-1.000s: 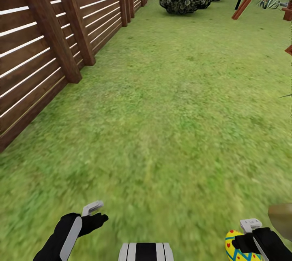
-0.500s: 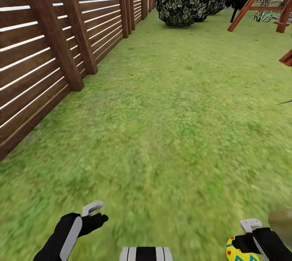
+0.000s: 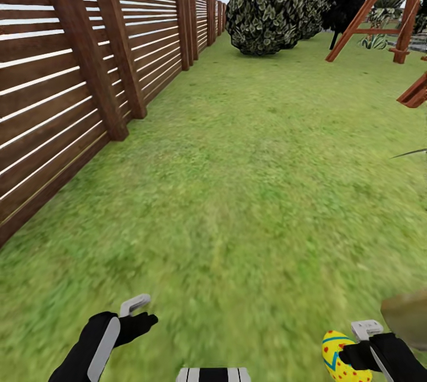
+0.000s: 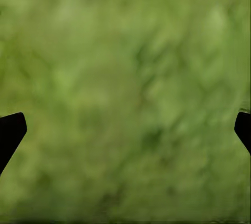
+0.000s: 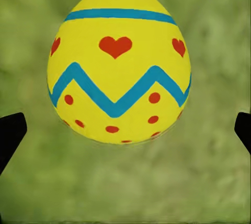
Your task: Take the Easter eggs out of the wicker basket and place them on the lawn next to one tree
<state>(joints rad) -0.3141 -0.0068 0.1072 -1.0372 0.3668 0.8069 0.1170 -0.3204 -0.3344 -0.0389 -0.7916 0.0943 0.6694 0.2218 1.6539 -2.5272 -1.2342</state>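
One Easter egg (image 3: 339, 353), yellow with red hearts and dots and a blue zigzag, is low over or on the lawn (image 3: 249, 192) just in front of my right gripper (image 3: 351, 359). In the right wrist view the egg (image 5: 119, 65) sits between the two black fingertips (image 5: 10, 130), which stand wide apart and clear of its sides. Close to its right is a pale tan-green rounded shape (image 3: 406, 318), seemingly the foot of a tree trunk. My left gripper (image 3: 145, 314) hangs open over bare grass, as the left wrist view (image 4: 125, 130) confirms. The wicker basket is out of view.
A brown slat fence (image 3: 71, 85) runs along the left side into the distance. A round dark bush (image 3: 267, 5) stands at the far end. A wooden swing frame (image 3: 379, 8) is at the far right. Grass stretches ahead between them.
The head view has tilted upward, showing more fence and sky. The egg and the pale shape shifted slightly left and up against my right gripper. Both arms hold their places.
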